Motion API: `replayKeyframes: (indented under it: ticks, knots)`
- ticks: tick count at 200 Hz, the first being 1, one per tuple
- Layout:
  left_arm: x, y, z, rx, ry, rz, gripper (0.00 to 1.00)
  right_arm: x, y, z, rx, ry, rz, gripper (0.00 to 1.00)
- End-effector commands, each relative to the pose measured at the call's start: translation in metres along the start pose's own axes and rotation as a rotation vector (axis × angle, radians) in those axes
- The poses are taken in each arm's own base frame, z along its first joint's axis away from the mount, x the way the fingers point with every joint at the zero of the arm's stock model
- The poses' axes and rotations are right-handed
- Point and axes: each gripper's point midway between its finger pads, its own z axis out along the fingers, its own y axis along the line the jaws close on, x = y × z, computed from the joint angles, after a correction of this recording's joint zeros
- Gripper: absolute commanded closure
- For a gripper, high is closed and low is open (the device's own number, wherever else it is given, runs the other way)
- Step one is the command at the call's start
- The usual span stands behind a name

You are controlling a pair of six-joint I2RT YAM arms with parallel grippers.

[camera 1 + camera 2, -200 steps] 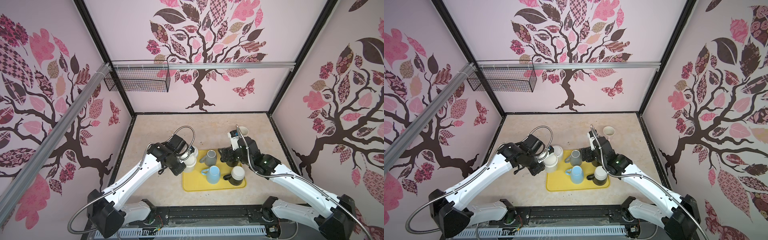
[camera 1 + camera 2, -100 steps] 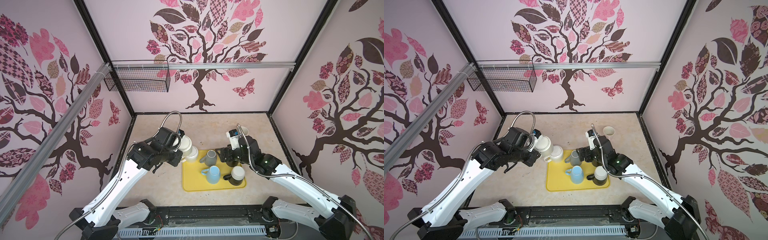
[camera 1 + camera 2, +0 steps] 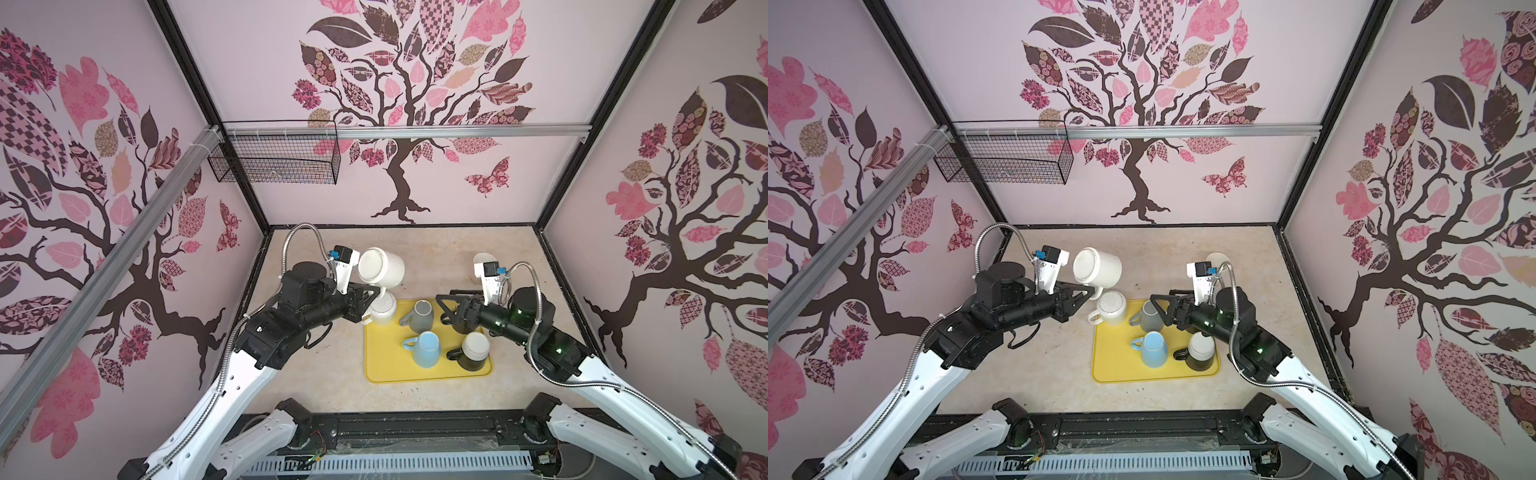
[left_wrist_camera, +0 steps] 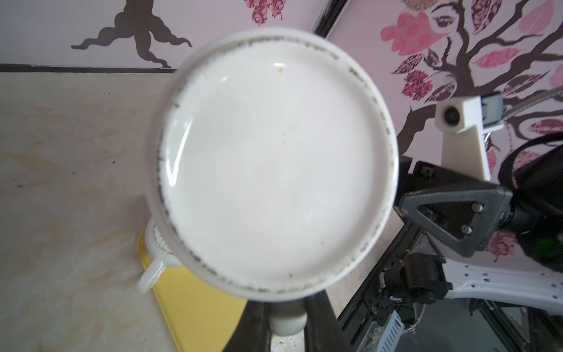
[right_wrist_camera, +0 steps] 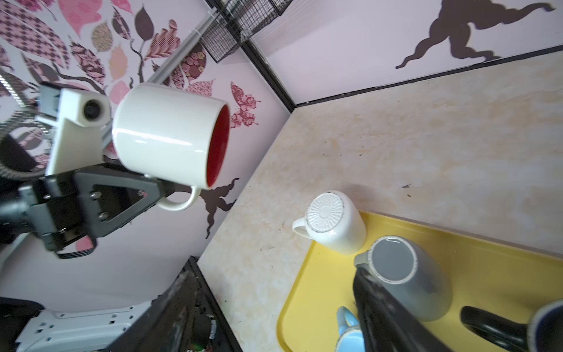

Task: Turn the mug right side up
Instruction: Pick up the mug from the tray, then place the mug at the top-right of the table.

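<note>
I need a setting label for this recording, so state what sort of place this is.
Probably a robot test cell, not a kitchen: a tabletop boxed in by tree-decal walls, a left arm and right arm mounted at its front edge, and a blue mug among others on a yellow tray.

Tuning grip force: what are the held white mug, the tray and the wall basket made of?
Held mug: likely glazed ceramic. It is glossy white with sharp highlights, red inside, thick-walled, and has a speckled bare foot ring.
Tray: probably moulded plastic. It is uniform yellow and smooth, with rounded corners and a raised lip.
Basket: thin metal wire mesh with a dark, probably painted, coating.
</note>
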Motion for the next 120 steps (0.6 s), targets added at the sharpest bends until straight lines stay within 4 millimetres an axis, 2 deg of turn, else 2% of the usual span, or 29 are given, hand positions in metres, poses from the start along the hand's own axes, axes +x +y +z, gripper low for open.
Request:
replayKeyframes:
  ticks: [1,30,57,82,120]
  knots:
    - [-0.041,-0.029,0.002,0.220,-0.160,-0.046,1.00,-0.017,0.035,-0.003,-0.175,-0.066,0.048,0.21]
    - [-0.045,-0.033,0.014,0.363,-0.182,-0.133,1.00,-0.019,0.035,0.002,-0.206,-0.090,0.083,0.29]
    - [-0.049,-0.032,0.024,0.452,-0.206,-0.175,1.00,-0.020,0.038,0.017,-0.244,-0.077,0.121,0.39]
    - [-0.045,-0.029,0.029,0.469,-0.211,-0.159,1.00,-0.026,0.043,0.026,-0.286,-0.083,0.144,0.42]
    - [-0.044,-0.027,0.029,0.481,-0.217,-0.126,1.00,-0.023,0.041,0.043,-0.321,-0.066,0.166,0.42]
